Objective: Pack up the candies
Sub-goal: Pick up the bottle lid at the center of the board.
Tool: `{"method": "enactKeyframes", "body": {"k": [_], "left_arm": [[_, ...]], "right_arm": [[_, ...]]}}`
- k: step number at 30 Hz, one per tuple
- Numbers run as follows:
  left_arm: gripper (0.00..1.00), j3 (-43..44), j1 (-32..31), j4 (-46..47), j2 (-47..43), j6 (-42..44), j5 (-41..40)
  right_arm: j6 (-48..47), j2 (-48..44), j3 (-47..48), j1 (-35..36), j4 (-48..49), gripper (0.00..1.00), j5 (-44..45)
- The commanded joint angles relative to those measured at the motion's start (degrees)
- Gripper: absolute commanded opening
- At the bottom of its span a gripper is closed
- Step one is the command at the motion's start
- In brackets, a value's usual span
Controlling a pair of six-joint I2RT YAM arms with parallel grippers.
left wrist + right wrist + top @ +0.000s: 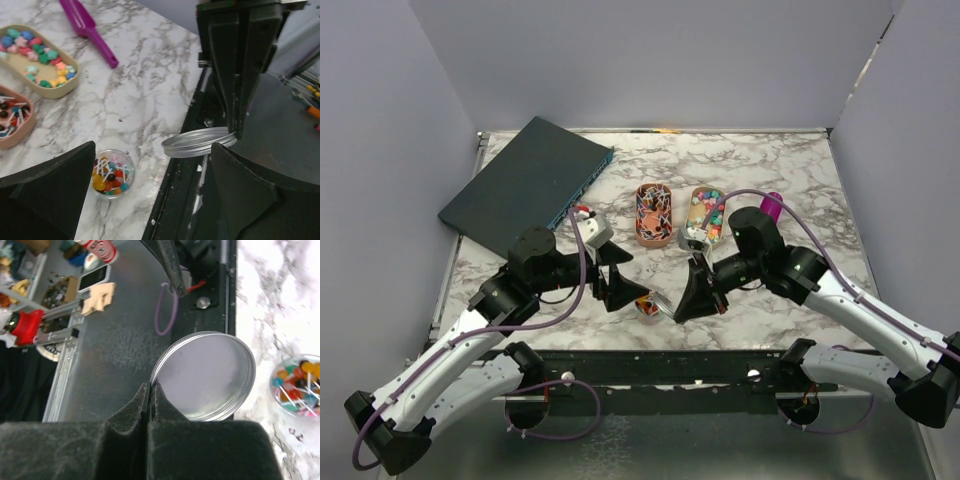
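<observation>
In the top view, the left fingers [618, 291] are spread apart near the bench's [790, 160] front edge. The right fingers [696, 294] face them across a small clear jar [646, 307] of mixed candies [647, 308]. A silver lid [665, 299] sits just beside the jar, at the right fingers' tips. Behind them lie a salmon tray [653, 238] of white-stemmed lollipops, a beige tray [693, 230] of bright sweets, a purple scoop [771, 206] and a dark flat box [525, 185].

From the left wrist, the left fingers [45, 185] stand wide open with nothing between them. The jar [112, 173] stands upright on the marble close to the near edge, filled with balls and white-stemmed pieces. The lid [196, 142] hangs tilted over the black rail, pinched by the right fingers [240, 75]. The two trays [70, 84] and the scoop [87, 26] lie farther back.

From the right wrist, the right fingers [125, 440] are pressed together on the lid's [205, 372] rim, holding it with its hollow side toward the camera. The jar [300, 385] is just to its right, apart from it and uncovered.
</observation>
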Motion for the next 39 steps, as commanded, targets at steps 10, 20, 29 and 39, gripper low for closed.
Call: {"method": "enactKeyframes", "body": {"k": [10, 20, 29, 39], "left_arm": [[0.84, 3.9, 0.1, 9.2, -0.5, -5.2, 28.3], [0.52, 3.7, -0.1, 14.0, -0.2, -6.8, 30.6], [0.24, 2.1, -0.3, 18.7, -0.3, -9.1, 31.0], [0.00, 0.1, -0.3, 19.3, -1.8, -9.6, 29.1]], "right_arm": [[11.4, 2.4, 3.2, 0.3, 20.7, 0.01, -22.9], [30.2, 2.0, 1.4, 0.2, 43.9, 0.01, -22.3], [32.4, 1.5, 1.6, 0.2, 46.1, 0.00, -20.3], [17.0, -0.8, 4.8, 0.3, 24.4, 0.24, -9.8]]}}
